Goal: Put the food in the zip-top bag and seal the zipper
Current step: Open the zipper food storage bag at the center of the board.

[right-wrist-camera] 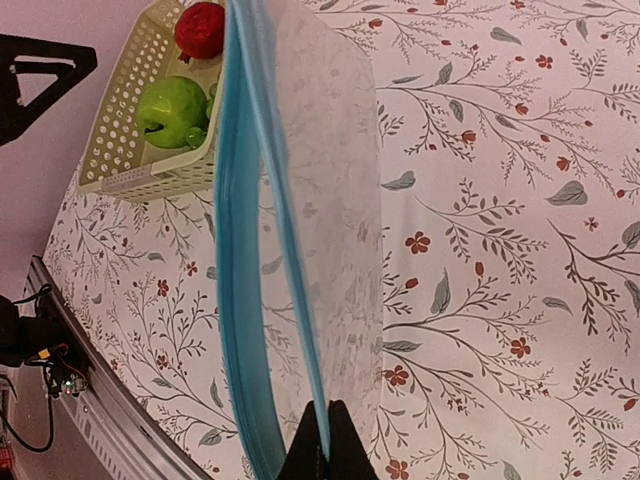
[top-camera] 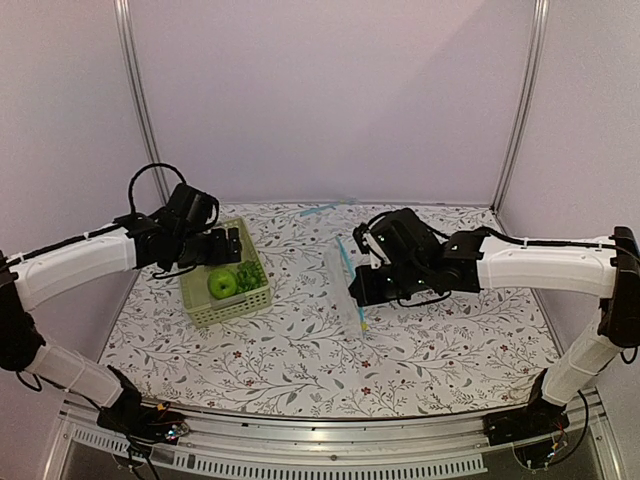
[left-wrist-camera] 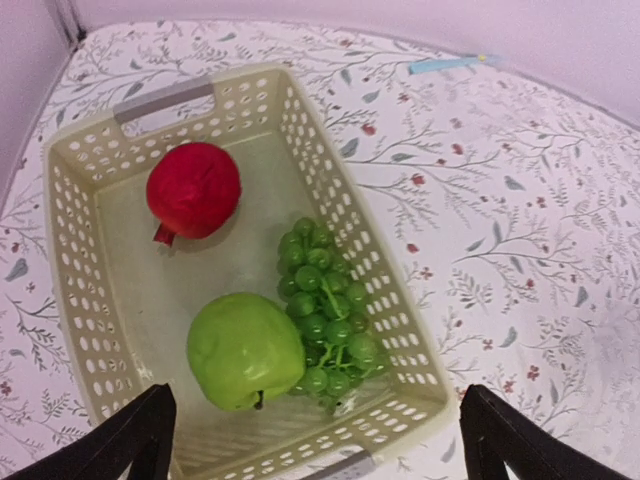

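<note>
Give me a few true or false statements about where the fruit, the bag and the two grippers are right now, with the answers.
1. The green apple lies in the basket beside the grapes. True.
2. The red apple is inside the zip-top bag. False: it lies in the basket.
3. The right gripper is shut on the zip-top bag near its zipper. True.
4. The left gripper holds the green apple. False: it is open above the basket, holding nothing.
</note>
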Available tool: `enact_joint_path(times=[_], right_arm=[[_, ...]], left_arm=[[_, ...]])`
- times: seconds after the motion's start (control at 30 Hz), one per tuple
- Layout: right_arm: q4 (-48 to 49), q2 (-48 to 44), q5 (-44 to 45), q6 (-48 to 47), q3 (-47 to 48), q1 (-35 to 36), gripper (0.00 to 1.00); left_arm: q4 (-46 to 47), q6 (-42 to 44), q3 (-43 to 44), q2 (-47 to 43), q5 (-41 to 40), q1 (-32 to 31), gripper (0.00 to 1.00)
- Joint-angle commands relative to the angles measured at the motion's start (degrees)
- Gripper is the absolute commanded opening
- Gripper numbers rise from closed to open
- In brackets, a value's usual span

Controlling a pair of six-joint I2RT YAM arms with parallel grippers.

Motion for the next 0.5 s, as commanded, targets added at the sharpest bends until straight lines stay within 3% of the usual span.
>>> enact_joint_path(times=[0.0,0.23,0.47], right_arm=[[0.92,0.65,-0.89,-0.79,1.77,0.23,0.00],[1.33,0.40,-0.97,-0.65,1.64,0.24,0.00],[1.51,-0.11,-1.21,-0.45,1.19,0.21,0.00]], left_arm=[[1.75,-2.45,2.17,-4.51,1.88,-7.34,1.00],[23.57,-12.39,-1.50,-1.72,16.72,-17.40,0.98],[31.33,-13.55,4.46,9.43,23.61,-22.99,0.96]])
